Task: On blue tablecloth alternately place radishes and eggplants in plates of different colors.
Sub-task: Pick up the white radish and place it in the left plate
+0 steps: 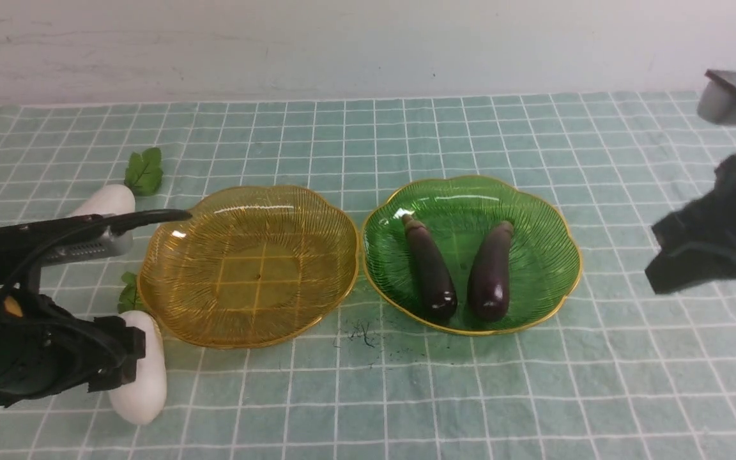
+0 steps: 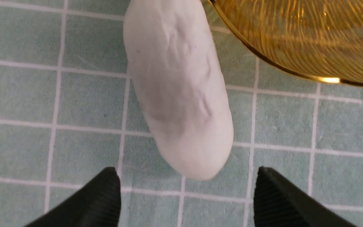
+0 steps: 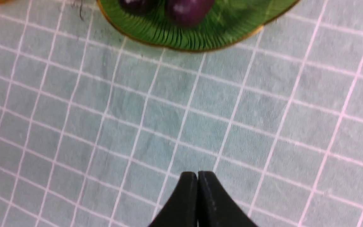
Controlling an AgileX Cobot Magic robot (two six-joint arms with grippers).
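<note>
**A:** Any writing to read?

**B:** Only a small dark scribble (image 1: pixel 361 334) on the blue tablecloth (image 1: pixel 598 383), in front of the gap between the two plates. It is too small to tell whether it is letters.

**A:** How do the vegetables look?

**B:** Two glossy dark purple eggplants, one to the left (image 1: pixel 430 268) and one to the right (image 1: pixel 490 271), lie in the green plate (image 1: pixel 574 268). Their stem caps point toward the wall and their rounded ends sit close together. The amber plate (image 1: pixel 253 255) holds nothing. Both radishes are on the cloth to its left. The near radish (image 1: pixel 144 377) is white and smooth, just beside the plate's rim. The far radish (image 1: pixel 109 201) has its green leaf tuft (image 1: pixel 144 171) spread on the cloth.

**A:** And the pincers?

**B:** The left gripper (image 2: pixel 186 171) has its jaws spread wide and holds nothing. The near radish's rounded tip lies just ahead of its fingertips (image 2: pixel 109 189). The right gripper (image 3: pixel 198 173) has its jaws pressed together, empty, above bare cloth near the green plate.

**A:** What is hard to see?

**B:** In the front view the left arm covers part of both radishes. The right arm is a dark blur at the edge. The right wrist view cuts off the eggplants, leaving only their rounded ends.
</note>
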